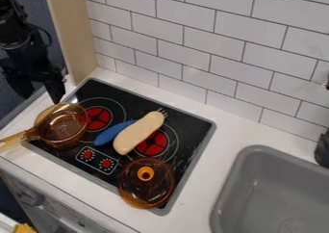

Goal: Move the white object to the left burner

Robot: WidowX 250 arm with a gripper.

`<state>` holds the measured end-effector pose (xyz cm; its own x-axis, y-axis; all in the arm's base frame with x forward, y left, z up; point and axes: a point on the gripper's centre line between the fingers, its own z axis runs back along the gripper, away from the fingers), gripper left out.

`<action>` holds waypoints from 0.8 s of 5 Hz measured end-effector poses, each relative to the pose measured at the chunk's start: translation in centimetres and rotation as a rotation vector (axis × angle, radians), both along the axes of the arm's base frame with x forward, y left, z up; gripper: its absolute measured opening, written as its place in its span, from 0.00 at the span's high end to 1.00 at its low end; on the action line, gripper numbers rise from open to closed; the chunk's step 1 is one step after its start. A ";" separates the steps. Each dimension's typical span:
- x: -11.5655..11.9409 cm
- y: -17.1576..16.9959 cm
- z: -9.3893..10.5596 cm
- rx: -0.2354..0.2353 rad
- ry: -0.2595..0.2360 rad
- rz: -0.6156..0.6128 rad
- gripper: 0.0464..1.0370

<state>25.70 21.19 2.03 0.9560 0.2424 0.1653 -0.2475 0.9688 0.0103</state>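
Wall: glazed white tiles (pixel 186 37) with dark grout, off to the right of your hand (pixel 42 98) in the camera view
Post: pale, upright panel (pixel 72 27), just beside your hand
Backdrop: dark blue-grey surface (pixel 40 1) behind your hand
Counter: white (pixel 215 148), below your hand
Sink: grey basin (pixel 273 152), well apart from your hand
Light: soft glints on the tiles

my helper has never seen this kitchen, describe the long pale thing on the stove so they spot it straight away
Left of the grey sink is a black stove. Lying slantwise partly over its right-hand red burner is the long, smooth, rounded cream-coloured piece. It is plain and opaque, unlike the blue object beside it and the see-through amber lid.
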 end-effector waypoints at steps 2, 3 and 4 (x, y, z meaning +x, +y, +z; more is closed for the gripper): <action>-0.9 -1.4 -1.3 -0.048 0.027 -0.030 0.04; -0.5 -3.6 -0.6 -0.032 0.015 -0.102 0.04; 0.0 -7.8 0.7 -0.029 -0.035 -0.255 0.04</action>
<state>25.68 13.35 2.78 0.9807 -0.0007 0.1955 0.0053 0.9997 -0.0230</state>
